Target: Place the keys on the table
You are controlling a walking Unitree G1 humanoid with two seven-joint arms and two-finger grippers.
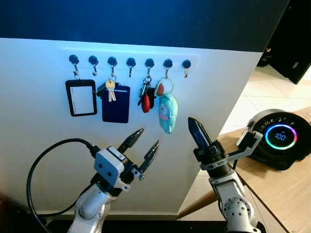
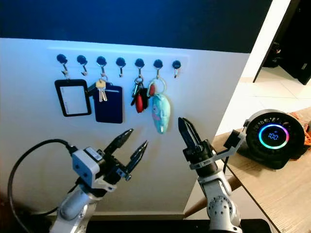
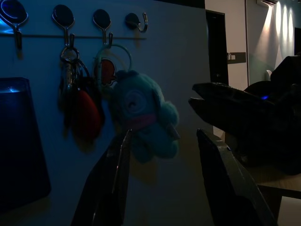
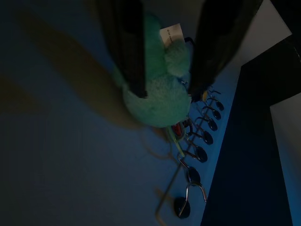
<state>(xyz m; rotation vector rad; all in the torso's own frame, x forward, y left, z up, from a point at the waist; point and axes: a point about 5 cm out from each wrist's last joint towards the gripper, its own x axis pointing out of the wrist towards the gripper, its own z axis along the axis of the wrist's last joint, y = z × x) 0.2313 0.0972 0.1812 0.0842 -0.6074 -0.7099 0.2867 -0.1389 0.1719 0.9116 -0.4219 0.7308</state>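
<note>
Keys (image 1: 146, 95) were hung on a wall hook, long axis vertical, beside a plush (image 1: 167, 112). Left gripper (image 1: 144, 146), fingers spread, was held below them, apart. Right gripper (image 1: 197, 130), spread in its wrist view, was aimed at the plush. Table (image 1: 286, 187) lay right.
</note>
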